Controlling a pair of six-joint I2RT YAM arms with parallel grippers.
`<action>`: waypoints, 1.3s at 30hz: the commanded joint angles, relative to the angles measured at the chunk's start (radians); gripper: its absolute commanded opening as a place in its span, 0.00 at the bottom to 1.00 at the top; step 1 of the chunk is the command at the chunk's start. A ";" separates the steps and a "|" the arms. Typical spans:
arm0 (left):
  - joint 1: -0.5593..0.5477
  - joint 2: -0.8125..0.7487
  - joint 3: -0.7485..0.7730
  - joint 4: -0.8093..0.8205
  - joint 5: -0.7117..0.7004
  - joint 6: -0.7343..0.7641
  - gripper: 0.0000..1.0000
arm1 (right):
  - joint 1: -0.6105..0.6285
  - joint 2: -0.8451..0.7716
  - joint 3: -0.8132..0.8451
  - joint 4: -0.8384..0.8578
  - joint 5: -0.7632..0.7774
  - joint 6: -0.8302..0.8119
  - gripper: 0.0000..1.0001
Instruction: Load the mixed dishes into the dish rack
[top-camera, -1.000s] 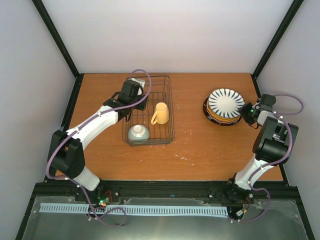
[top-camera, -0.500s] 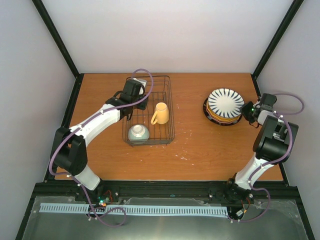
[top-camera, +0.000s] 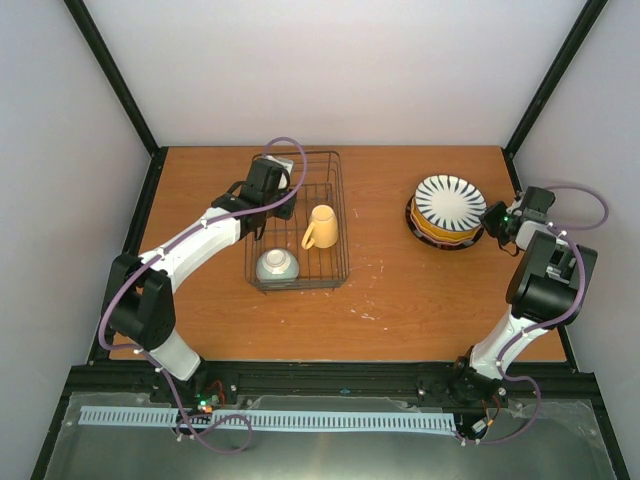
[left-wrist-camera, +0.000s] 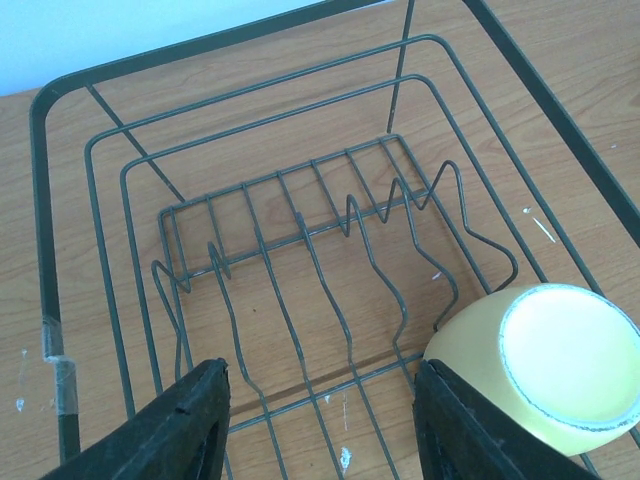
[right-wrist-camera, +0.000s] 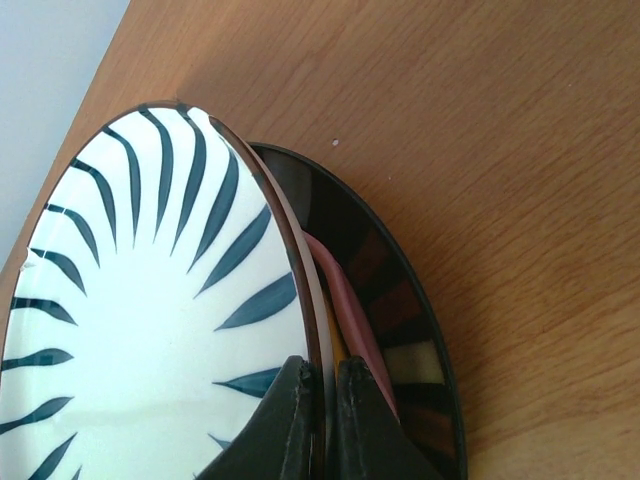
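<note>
- Your right gripper (right-wrist-camera: 322, 375) is clenched on the rim of the striped plate (right-wrist-camera: 130, 330), one finger on each face of the rim.
- That plate tops a stack; at the gripped edge a gap shows between it and the pink plate (right-wrist-camera: 340, 300) below, with the dark-rimmed plate (right-wrist-camera: 400, 290) at the bottom.
- The stack sits by the right edge of the tabletop (top-camera: 400, 290), toward the far right corner.
- Your left gripper (left-wrist-camera: 318, 400) is released: its fingers (left-wrist-camera: 190, 415) stand apart with nothing between them, above the far end of the rack (left-wrist-camera: 60, 230).
- Beneath it the divider wires are bare.
- The mug (left-wrist-camera: 540, 365) stands upside down in the middle of the rack, just right of your left fingers.
- The bowl (top-camera: 277, 265) sits in the rack's near end.
- The rack stands in the far left part of the tabletop, well apart from the stack.
</note>
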 joint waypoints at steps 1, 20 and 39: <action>0.006 -0.007 0.040 -0.005 0.000 0.001 0.52 | 0.003 -0.041 -0.027 0.049 -0.028 0.025 0.03; 0.004 -0.008 0.044 0.087 0.361 -0.087 0.52 | 0.003 -0.268 -0.165 0.214 -0.273 0.145 0.03; -0.050 0.233 0.169 0.408 1.059 -0.458 0.62 | 0.063 -0.503 -0.273 0.221 -0.375 0.178 0.03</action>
